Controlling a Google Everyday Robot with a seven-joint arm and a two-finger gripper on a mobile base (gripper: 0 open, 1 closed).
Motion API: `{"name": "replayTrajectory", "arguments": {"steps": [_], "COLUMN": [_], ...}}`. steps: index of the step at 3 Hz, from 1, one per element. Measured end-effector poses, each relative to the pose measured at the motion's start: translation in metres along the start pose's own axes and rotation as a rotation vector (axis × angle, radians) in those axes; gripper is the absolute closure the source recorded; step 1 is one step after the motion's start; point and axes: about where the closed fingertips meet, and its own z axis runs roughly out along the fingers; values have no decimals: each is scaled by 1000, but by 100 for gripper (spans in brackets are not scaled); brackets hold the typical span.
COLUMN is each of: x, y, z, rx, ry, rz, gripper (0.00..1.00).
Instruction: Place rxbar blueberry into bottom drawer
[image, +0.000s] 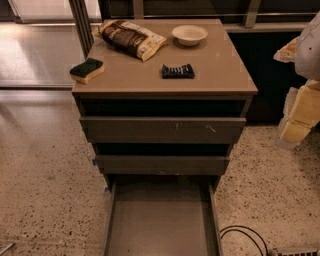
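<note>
The rxbar blueberry (177, 71), a small dark navy bar with crimped ends, lies flat on the cabinet top (220, 70), right of centre. The bottom drawer (161, 220) is pulled out towards me, and its flat plain floor shows nothing on it. The two upper drawers (162, 129) are closed or nearly so. My gripper (300, 117) hangs at the right edge of the view, beside the cabinet's right side and above the level of its top. It is well apart from the bar.
A brown-and-cream snack bag (131, 38) lies at the back left of the top. A pale bowl (189, 34) stands at the back. A green-and-yellow sponge (87, 70) sits near the left edge. A black cable (245, 237) loops on the speckled floor at lower right.
</note>
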Motion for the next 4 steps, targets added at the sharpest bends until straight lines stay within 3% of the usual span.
{"name": "replayTrajectory", "arguments": {"steps": [1,3,4], "x": [-8,-55,-79], "y": [-6,-88,-127], "z": [3,34,59], "rx": [10,37,18], "ry": [-7,-45,-68], "rz": [-10,-81,-98], "gripper": [0,0,0]}}
